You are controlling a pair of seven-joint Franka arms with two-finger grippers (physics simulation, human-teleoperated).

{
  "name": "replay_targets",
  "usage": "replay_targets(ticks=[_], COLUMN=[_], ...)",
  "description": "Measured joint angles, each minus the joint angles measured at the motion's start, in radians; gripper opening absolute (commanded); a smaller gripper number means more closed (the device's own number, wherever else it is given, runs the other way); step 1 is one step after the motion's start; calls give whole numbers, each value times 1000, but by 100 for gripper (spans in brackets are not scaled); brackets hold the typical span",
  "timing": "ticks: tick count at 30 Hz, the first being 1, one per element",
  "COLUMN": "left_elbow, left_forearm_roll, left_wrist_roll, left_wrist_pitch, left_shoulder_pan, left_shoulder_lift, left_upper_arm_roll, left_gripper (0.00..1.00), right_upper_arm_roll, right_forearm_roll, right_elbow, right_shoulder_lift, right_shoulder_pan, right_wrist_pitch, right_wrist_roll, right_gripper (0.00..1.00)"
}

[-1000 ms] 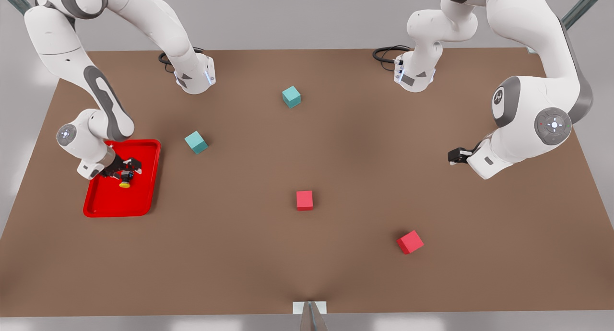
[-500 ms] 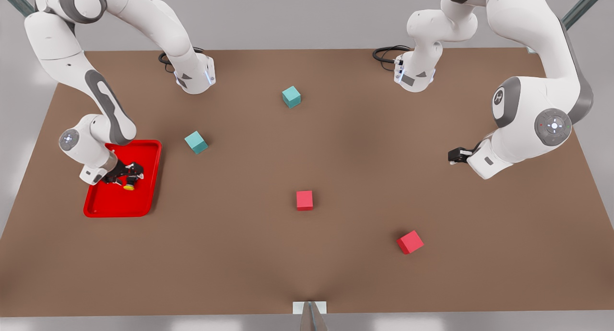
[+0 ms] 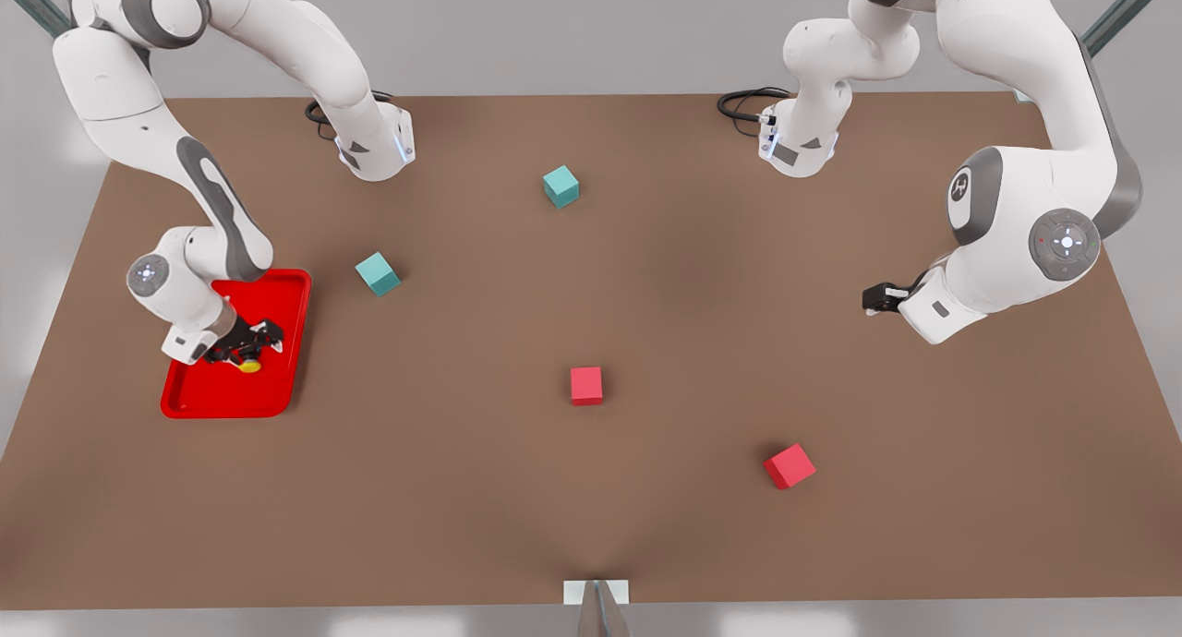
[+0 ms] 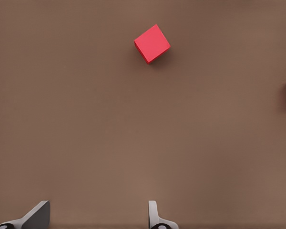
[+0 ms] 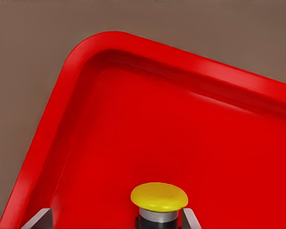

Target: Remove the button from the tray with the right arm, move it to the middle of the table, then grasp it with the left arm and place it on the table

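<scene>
Over the tray [image 3: 194, 397], the right gripper [image 3: 242, 345] is over the button [image 3: 248, 366], fingers on either side of it, so no carry looks underway, while the left gripper [image 3: 877, 298] is waiting, fingers spread.

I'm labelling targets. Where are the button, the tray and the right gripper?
button [image 5: 158, 196]: right wrist view, yellow cap.
tray [image 3: 231, 402]: front view, bare floor near its front rim.
right gripper [image 3: 247, 349]: front view, between its fingertips.

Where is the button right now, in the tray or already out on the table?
In the tray: the button shows over the tray floor, at the right gripper. It is not lifted off the floor.
</scene>
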Motion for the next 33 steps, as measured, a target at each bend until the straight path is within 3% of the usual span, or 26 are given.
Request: replay_targets(ticks=[12, 27, 29, 31, 32, 33], left_elbow=[0, -2, -2, -2, -2, -2], left_forearm_roll=[-1, -2, -2, -2, -2, -2], left_wrist_roll=[0, -1, -1, -1, -1, -1], left_wrist_pitch=[-2, -9, -9, -10, -10, -10], left_shoulder_pan=[-1, -1, -1, -1, -1, -1], left_shoulder_lift=[0, 0, 0, 0, 0, 0], left_upper_arm_roll=[0, 0, 0, 0, 0, 1], left_gripper=[100, 100, 100, 100, 100, 100], right_upper_arm_roll=[-51, -51, -51, -51, -51, -50], right_forearm_roll=[-172, -202, -202, -201, -199, -199], right_elbow=[43, -33, -34, -33, -33, -33], right_shoulder_lift=[38, 34, 34, 34, 34, 33], right_shoulder_pan=[3, -64, -61, -57, -56, -55], right_wrist_pitch=[-2, -2, -2, -2, -2, -2], right_wrist_roll=[105, 134, 136, 136, 135, 135], right_gripper=[100, 100, 91, 58, 47, 46])
